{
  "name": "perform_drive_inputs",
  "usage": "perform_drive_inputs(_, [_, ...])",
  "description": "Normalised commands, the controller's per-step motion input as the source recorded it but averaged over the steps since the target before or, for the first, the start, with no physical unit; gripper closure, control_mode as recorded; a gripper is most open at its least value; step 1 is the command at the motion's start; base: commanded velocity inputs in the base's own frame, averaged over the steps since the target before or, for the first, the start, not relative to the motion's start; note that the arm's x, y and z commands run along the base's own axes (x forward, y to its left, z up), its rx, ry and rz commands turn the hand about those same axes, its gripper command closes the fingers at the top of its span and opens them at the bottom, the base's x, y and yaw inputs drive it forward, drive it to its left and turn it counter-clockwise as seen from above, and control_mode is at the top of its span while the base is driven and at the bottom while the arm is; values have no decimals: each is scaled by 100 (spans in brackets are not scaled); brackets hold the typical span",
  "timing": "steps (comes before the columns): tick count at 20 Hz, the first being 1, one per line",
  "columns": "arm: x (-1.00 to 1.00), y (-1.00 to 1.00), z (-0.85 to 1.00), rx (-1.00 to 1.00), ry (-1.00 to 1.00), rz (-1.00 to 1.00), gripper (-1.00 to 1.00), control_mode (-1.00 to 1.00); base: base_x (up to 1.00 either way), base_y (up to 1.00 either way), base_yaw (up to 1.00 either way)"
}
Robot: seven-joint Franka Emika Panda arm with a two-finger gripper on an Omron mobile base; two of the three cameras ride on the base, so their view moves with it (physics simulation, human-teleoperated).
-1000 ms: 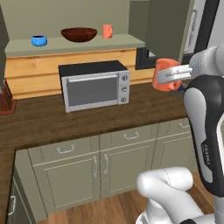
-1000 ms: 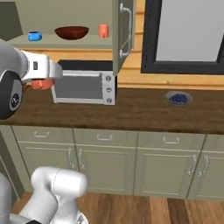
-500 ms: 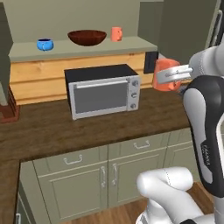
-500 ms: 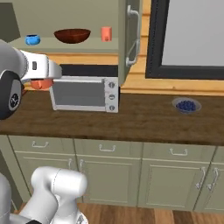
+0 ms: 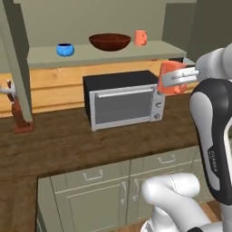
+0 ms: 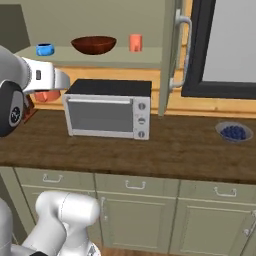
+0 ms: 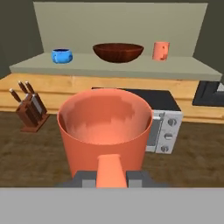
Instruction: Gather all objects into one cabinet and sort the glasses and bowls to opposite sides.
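Claw (image 5: 177, 80) gripped salmon-orange handled mug (image 7: 105, 129), centre frame in hand view; upper shelf (image 7: 131, 67) held blue bowl (image 7: 61, 55), brown bowl (image 7: 118, 51), orange tumbler (image 7: 160, 50).

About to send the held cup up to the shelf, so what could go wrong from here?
1. The gripper holds the orange mug by its handle alone; it may swing or slip.
2. The mug hangs in front of the microwave, short of the shelf edge; moving forward too low could clip it.
3. The brown bowl and other cup crowd the right side.
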Motion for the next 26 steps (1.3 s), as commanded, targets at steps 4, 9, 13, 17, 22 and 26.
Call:
perform_drive_inputs(4, [0, 0, 0, 0, 0, 0, 100, 100, 54, 43, 13])
perform_drive_inputs(9, [0, 0, 0, 0, 0, 0, 100, 100, 35, 46, 12])
perform_drive_inputs(13, [0, 0, 0, 0, 0, 0, 100, 100, 38, 8, 1])
perform_drive_inputs(17, [0, 0, 0, 0, 0, 0, 100, 100, 41, 0, 0])
perform_drive_inputs(22, [0, 0, 0, 0, 0, 0, 100, 100, 47, 0, 0])
perform_drive_inputs(26, [0, 0, 0, 0, 0, 0, 100, 100, 58, 0, 0])
